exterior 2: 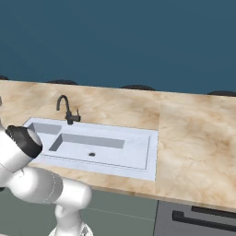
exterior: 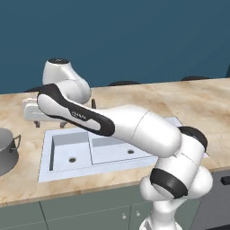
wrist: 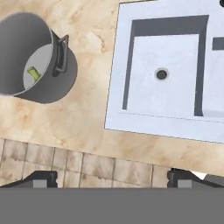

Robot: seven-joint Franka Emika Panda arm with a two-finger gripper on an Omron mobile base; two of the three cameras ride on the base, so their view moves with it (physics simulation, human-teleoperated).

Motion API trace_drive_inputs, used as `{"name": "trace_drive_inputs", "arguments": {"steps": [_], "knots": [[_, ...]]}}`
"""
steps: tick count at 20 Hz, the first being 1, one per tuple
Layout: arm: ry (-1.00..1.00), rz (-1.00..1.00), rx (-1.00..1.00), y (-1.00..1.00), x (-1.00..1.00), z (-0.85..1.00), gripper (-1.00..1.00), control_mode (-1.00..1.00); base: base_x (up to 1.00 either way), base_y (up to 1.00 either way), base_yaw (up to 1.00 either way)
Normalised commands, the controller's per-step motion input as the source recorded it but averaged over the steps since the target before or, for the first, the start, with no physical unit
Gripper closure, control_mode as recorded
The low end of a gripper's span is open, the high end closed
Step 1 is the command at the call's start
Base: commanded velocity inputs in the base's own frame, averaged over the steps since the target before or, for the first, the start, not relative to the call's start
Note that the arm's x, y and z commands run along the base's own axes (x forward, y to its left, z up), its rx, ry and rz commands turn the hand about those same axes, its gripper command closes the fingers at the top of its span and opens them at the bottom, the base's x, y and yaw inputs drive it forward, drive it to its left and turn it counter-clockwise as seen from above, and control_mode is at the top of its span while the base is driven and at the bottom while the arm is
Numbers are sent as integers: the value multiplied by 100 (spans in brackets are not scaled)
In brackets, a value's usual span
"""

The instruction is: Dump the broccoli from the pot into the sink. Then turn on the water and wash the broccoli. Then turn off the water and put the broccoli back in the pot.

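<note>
Gripper spread wide, nothing between the tips — hovering over the counter edge. Pot upright on the counter at ten o'clock, broccoli inside. Sink at one o'clock, well apart from the pot.

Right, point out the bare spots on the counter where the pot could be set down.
The wide marble stretch right of the sink, out to the counter edge, is bare. So is the strip between the pot and the sink. A narrower strip runs behind the sink, tight around the faucet. The open hand holds nothing.
</note>
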Motion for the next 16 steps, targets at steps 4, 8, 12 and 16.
{"name": "trace_drive_inputs", "arguments": {"steps": [4, 8, 12, 16], "knots": [[0, 2, 0, 51, 9, -39, -100, -100, 0, 0, 0], [0, 0, 0, 51, 14, -35, -100, -100, 0, 0, 0], [0, 0, 0, 33, 28, -29, -100, -100, 0, 0, 0], [0, 0, 0, 28, 31, -20, -100, -100, 0, 0, 0]]}}
